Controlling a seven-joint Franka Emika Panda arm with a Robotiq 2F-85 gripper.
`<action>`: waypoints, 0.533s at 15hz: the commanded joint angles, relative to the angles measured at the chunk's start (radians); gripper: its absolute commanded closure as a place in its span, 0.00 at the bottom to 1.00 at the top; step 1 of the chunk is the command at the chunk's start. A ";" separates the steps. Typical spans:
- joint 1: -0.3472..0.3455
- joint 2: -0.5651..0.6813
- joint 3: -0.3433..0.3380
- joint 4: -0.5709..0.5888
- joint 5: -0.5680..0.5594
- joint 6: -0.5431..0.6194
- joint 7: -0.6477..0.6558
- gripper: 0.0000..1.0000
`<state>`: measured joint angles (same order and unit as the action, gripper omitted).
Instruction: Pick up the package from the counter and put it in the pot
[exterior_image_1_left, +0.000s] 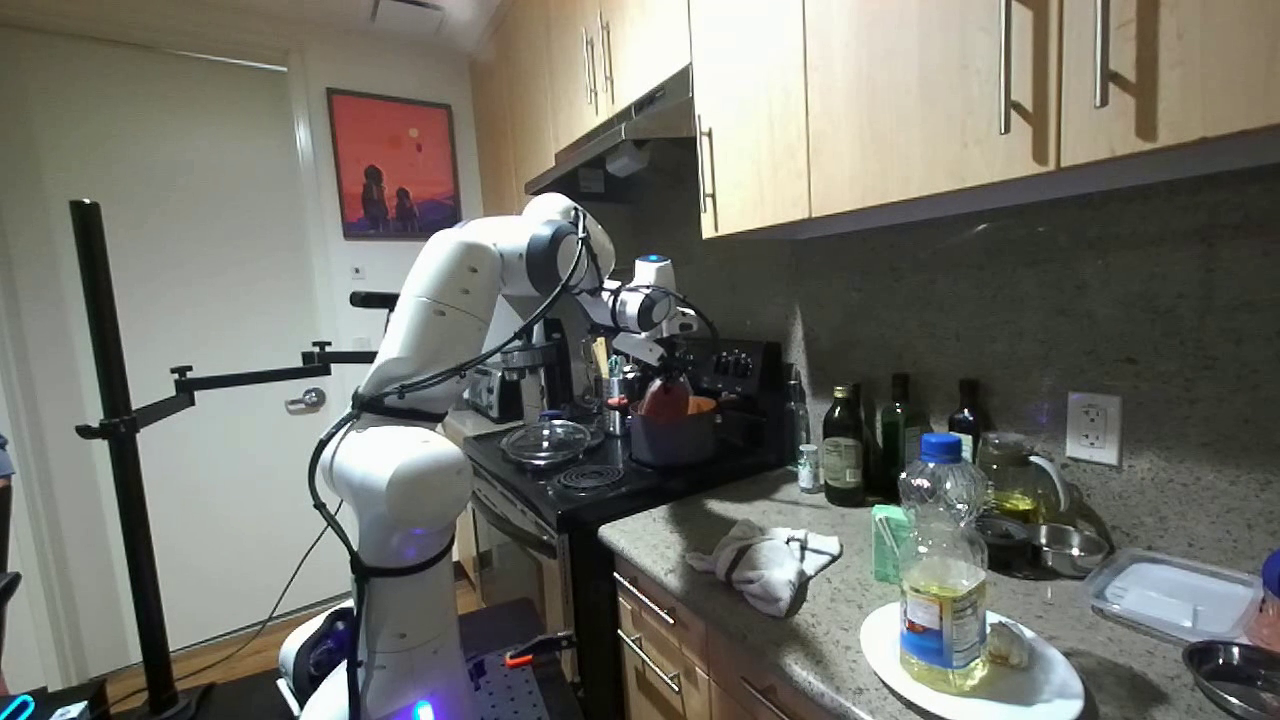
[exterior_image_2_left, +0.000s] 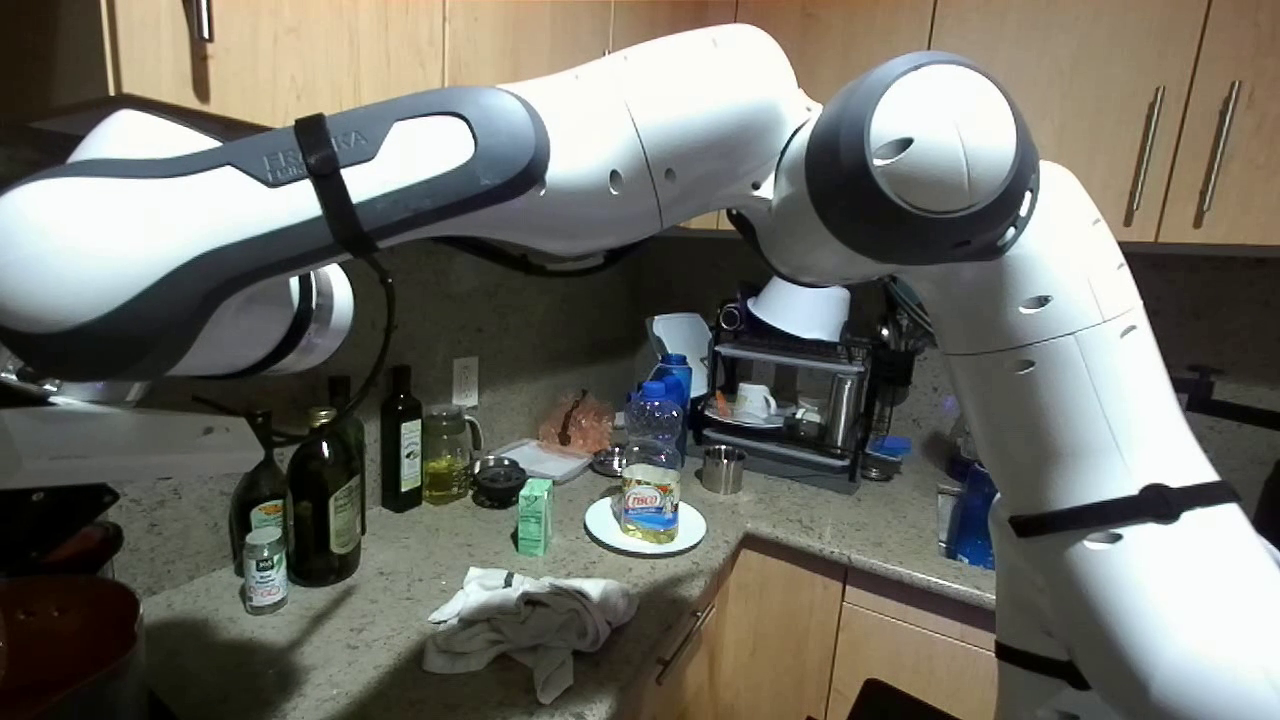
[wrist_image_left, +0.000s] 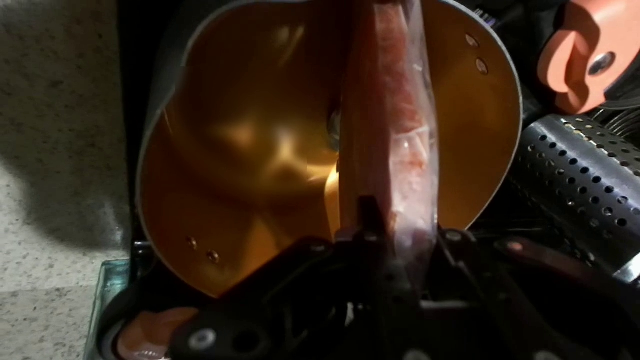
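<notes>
The package, a reddish pouch in clear wrap, hangs upright over the pot in the wrist view. My gripper is shut on its near end, one dark finger on each side. In an exterior view the same package droops from the gripper, and its lower end overlaps the mouth of the grey pot. Whether it touches the pot's bottom cannot be seen. The orange inside of the pot shows at the left edge in an exterior view, where the fingers are hard to make out.
On the stove a glass lid lies beside the pot. A perforated metal cylinder stands close to the pot's rim. The counter holds a whitish rag, dark bottles and an oil bottle. A range hood hangs above.
</notes>
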<state>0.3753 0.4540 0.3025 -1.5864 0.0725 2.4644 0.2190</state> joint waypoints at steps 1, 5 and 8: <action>-0.006 -0.038 -0.003 -0.048 0.044 -0.028 -0.011 0.95; -0.013 -0.048 -0.006 -0.066 0.063 -0.023 -0.005 0.95; -0.018 -0.054 -0.008 -0.077 0.073 -0.021 -0.003 0.95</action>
<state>0.3614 0.4493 0.3023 -1.5988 0.1148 2.4644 0.2192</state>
